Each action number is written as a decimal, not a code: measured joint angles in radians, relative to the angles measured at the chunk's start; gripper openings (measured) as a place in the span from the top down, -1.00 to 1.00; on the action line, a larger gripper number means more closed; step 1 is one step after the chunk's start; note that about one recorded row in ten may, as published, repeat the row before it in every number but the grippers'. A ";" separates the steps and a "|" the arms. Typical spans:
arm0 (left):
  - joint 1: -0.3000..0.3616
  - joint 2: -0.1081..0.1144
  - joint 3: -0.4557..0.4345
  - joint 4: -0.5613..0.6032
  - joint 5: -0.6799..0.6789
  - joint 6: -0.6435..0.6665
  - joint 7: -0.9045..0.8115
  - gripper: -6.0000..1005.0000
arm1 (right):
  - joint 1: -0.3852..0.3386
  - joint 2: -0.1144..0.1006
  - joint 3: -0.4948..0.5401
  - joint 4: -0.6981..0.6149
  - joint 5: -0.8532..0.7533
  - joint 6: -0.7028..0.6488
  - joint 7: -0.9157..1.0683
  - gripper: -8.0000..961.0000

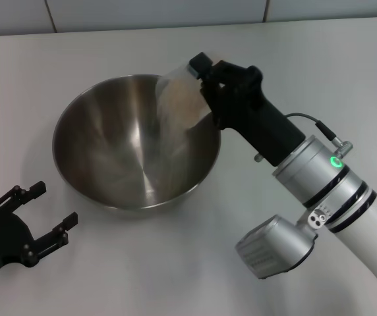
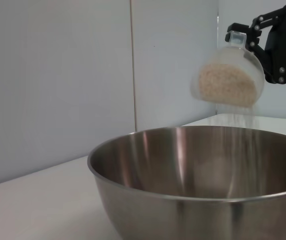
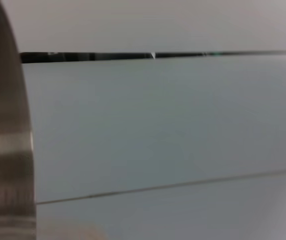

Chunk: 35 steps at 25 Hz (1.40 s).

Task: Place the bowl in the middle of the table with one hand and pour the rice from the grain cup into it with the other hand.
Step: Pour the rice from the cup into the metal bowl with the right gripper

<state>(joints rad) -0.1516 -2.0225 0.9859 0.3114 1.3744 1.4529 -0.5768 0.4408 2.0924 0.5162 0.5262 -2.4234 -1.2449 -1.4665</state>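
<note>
The steel bowl [image 1: 132, 141] stands on the white table [image 1: 109, 52] near its middle. My right gripper [image 1: 205, 82] is shut on the clear grain cup [image 1: 182, 95] and holds it tipped over the bowl's right rim. Rice [image 2: 228, 85] lies in the tilted cup [image 2: 228, 75] and a thin stream falls into the bowl [image 2: 198, 185]. My left gripper [image 1: 40, 210] is open and empty, on the table's front left, just clear of the bowl. In the right wrist view the bowl's steel side [image 3: 5, 145] shows only at the left edge.
A white tiled wall [image 1: 175, 13] runs along the table's far edge. My right arm's wrist and camera housing [image 1: 277, 247] hang over the table at front right.
</note>
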 joint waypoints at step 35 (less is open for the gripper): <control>-0.008 0.000 0.014 0.000 0.000 0.001 -0.005 -0.59 | -0.009 0.000 -0.091 0.194 0.089 0.095 -0.148 0.96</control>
<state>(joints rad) -0.1598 -2.0224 1.0002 0.3113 1.3744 1.4539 -0.5814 0.4321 2.0923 0.4249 0.7199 -2.3346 -1.1496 -1.6143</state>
